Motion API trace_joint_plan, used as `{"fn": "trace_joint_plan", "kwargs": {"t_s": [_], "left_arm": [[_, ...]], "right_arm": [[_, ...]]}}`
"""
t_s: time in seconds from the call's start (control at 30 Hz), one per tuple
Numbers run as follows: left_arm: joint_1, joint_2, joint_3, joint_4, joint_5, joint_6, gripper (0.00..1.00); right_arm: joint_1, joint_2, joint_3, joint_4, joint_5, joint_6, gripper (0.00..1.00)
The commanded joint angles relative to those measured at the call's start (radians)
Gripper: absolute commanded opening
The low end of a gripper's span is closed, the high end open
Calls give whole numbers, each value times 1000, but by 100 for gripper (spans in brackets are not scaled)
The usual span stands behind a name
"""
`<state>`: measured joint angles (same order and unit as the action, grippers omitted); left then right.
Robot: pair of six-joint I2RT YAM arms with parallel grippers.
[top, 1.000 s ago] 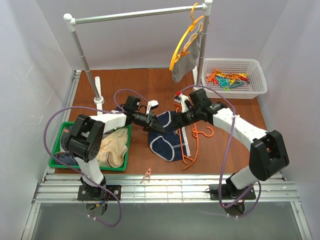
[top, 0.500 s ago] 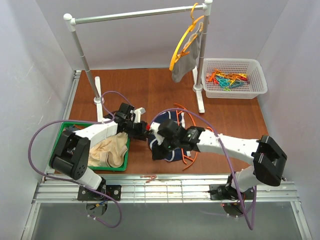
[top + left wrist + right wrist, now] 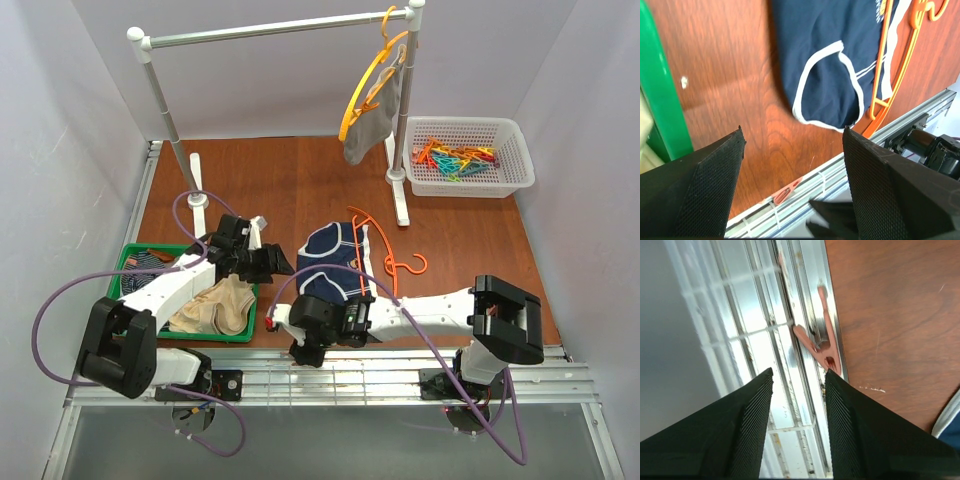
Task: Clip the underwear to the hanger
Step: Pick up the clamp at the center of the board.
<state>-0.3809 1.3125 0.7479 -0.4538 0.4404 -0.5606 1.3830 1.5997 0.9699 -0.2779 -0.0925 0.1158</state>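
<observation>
Underwear (image 3: 335,262) lies flat under the hanger's bar just right of the wide, empty left gripper (image 3: 792,131), while the half-open, empty right gripper (image 3: 799,371) points at a pink peg (image 3: 812,344) lying along the metal rail (image 3: 805,270) right before it.

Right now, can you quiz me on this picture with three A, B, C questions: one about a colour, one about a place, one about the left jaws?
1. What colour is the trim on the navy underwear? A) white B) red C) yellow
2. Where does the pink clip lie? A) on the underwear B) on the metal rail at the near edge C) between the left jaws
3. How are the left jaws? A) shut on the clip B) shut on the underwear C) open and empty

Answers:
1 A: white piping rims the leg holes.
2 B: the right wrist view shows it on the rail.
3 C: the left wrist view shows them wide apart with nothing between.
</observation>
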Motion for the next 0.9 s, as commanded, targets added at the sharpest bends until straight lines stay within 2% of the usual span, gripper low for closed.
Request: {"fn": "trace_joint_plan", "kwargs": {"t_s": [0.0, 0.27, 0.87], "left_arm": [[4, -67, -44, -17, -6, -36, 71], [4, -148, -87, -34, -6, -47, 72], [5, -289, -196, -40, 4, -101, 73]], "right_arm": [[-1, -18, -62, 89, 1, -88, 36], [1, -17, -158, 186, -24, -215, 33], [8, 45, -117, 233, -96, -363, 35]]}}
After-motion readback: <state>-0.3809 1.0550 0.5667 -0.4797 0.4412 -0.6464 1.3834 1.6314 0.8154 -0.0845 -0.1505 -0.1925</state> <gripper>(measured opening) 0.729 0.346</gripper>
